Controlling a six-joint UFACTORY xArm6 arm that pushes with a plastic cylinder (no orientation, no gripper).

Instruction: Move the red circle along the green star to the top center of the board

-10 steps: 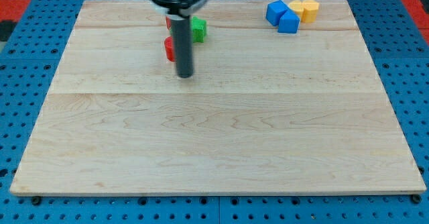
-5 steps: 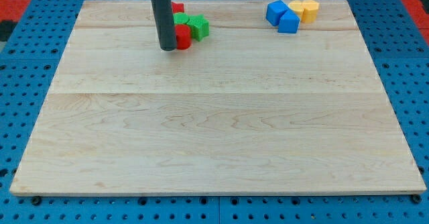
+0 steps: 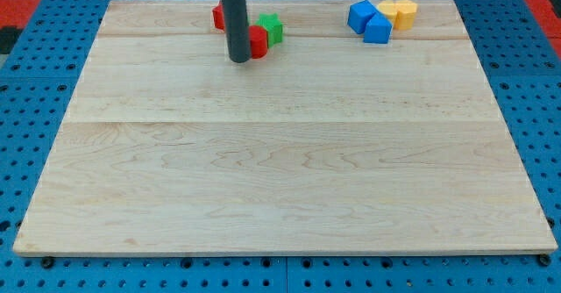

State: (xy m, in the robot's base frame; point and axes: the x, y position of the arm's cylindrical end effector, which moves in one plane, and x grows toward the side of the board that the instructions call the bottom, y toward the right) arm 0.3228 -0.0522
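Note:
The red circle lies near the board's top edge, left of centre, with the green star touching it at its upper right. My tip rests on the board against the red circle's left side; the dark rod rises from it and hides part of that block. A second red block sits just left of the rod by the top edge, partly hidden.
Two blue blocks and two yellow blocks cluster at the board's top right. The wooden board lies on a blue pegboard surface.
My tip has moved right and slightly up, pushing the red circle and the green star to the right. The second red block now shows to the left of the rod.

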